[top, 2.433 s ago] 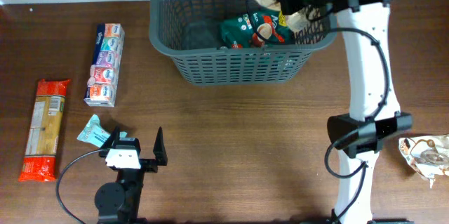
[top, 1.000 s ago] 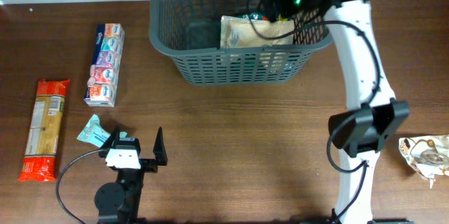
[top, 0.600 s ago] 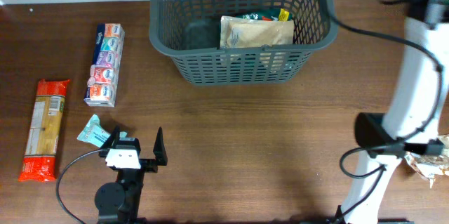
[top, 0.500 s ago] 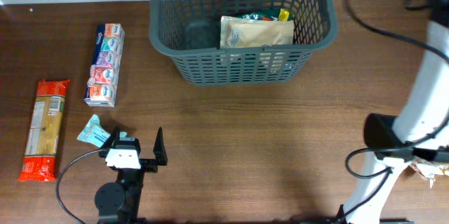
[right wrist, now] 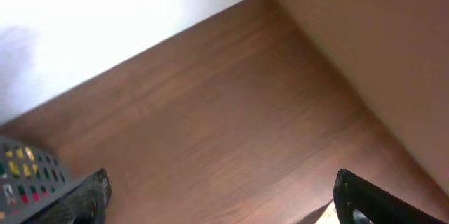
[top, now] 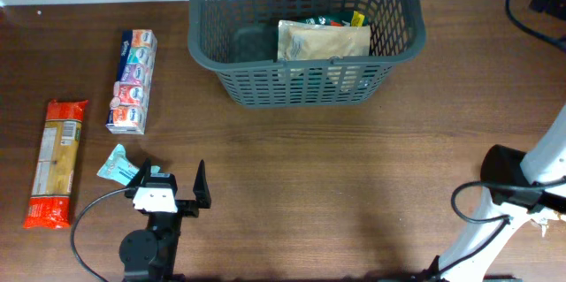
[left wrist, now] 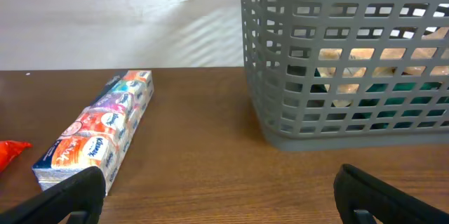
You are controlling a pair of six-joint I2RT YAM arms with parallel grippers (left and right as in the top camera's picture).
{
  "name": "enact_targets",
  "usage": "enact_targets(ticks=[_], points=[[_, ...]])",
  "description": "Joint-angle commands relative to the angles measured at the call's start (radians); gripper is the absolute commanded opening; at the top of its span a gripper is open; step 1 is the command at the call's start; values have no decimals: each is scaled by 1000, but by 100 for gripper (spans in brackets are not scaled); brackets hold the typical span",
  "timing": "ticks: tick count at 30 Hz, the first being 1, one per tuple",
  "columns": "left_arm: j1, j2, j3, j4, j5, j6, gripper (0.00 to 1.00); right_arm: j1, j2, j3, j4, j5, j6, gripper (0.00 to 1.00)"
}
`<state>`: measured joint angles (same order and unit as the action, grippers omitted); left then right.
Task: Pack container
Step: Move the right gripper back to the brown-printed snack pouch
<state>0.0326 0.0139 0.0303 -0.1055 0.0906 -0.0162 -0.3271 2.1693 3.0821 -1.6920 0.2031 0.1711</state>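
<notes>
The container (top: pixel 305 87), a dark grey lattice basket, stands at the table's far middle. A tan packet (top: pixel 323 41) lies inside it on top of a green packet (top: pixel 329 20). My left gripper (top: pixel 174 183) rests open near the front left, pointing at the basket. In the left wrist view its fingers (left wrist: pixel 70 194) stand wide with bare wood between them, and the container (left wrist: pixel 337 55) is ahead on the right. My right gripper (right wrist: pixel 228 203) is open over bare table to the right of the basket, whose blurred corner (right wrist: pixel 31 175) shows at lower left.
A row of tissue packs (top: pixel 133 80) lies left of the basket, and shows too as the tissue packs (left wrist: pixel 98 133) ahead of the left gripper. A red pasta packet (top: pixel 57 163) and a small teal packet (top: pixel 117 165) lie at the left. The right arm's base (top: pixel 517 176) stands at the front right.
The right gripper let the tan packet go into the basket, then swung up and right, out of the overhead view. The left arm has not moved.
</notes>
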Motion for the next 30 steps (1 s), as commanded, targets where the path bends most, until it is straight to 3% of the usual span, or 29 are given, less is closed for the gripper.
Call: enact_targets(ticks=[1,6,20,30], points=[[5,-8,-7,3,7,6,99,-2,-97,-1,-7,150,48,99],[5,-8,-7,3,7,6,99,-12,-158,-135,-7,285,69,99],[5,-8,-7,3,7,6,99,-247,-330,-887,-6,275,389,99],[5,-8,-7,3,7,6,99,-348,-411,-1179,-6,253,473,99]])
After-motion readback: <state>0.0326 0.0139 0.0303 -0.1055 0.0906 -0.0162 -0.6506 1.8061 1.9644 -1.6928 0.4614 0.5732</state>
